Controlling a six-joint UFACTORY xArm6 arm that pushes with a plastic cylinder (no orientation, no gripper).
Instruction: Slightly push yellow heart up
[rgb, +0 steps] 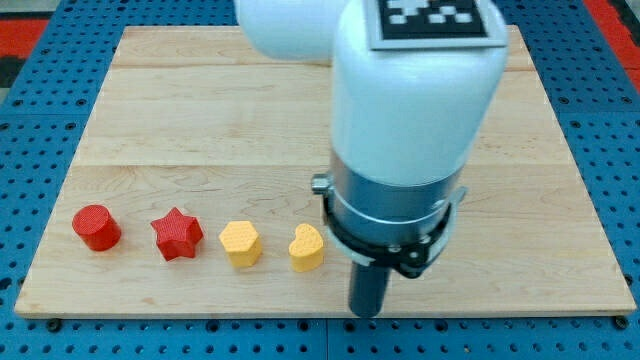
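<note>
The yellow heart lies near the board's bottom edge, a little left of centre. My tip is at the lower end of the dark rod, just to the right of the heart and lower, close to the board's bottom edge. A small gap shows between the rod and the heart. The white arm body above hides the board's middle right.
In a row left of the heart lie a yellow hexagon-like block, a red star and a red cylinder. The wooden board sits on a blue pegboard surface; its bottom edge runs just under my tip.
</note>
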